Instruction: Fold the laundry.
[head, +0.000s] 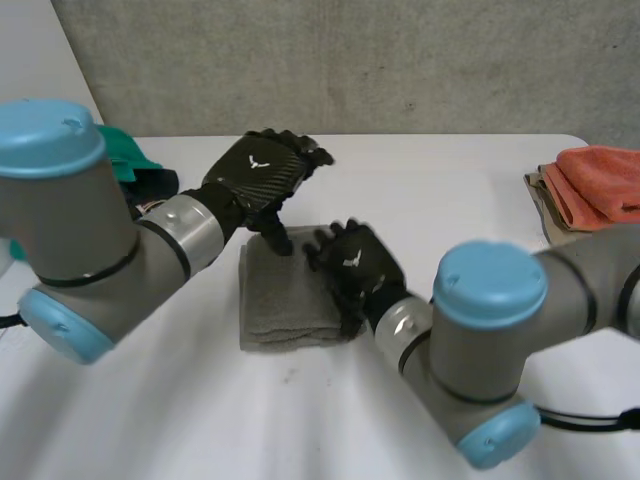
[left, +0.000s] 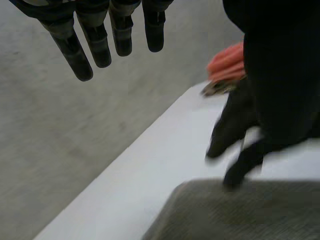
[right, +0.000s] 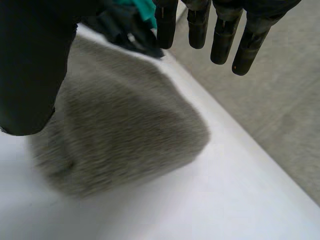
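Head view: my left robot hand (head: 262, 170) and right robot hand (head: 352, 262) are extending straight, empty fingers at the folded grey towel (head: 285, 300).

The right hand (right: 225, 35) reaches in with its fingers straight and slightly spread, holding nothing. Under its palm a grey folded towel (right: 125, 130) lies flat on the white desk (right: 225, 200). The hand's thumb is a broad black shape over the towel's edge. Near the fingertips, at the towel's far side, are a green cloth (right: 145, 10) and my left hand (right: 125, 32). Past the desk's edge is grey floor (right: 280, 125).
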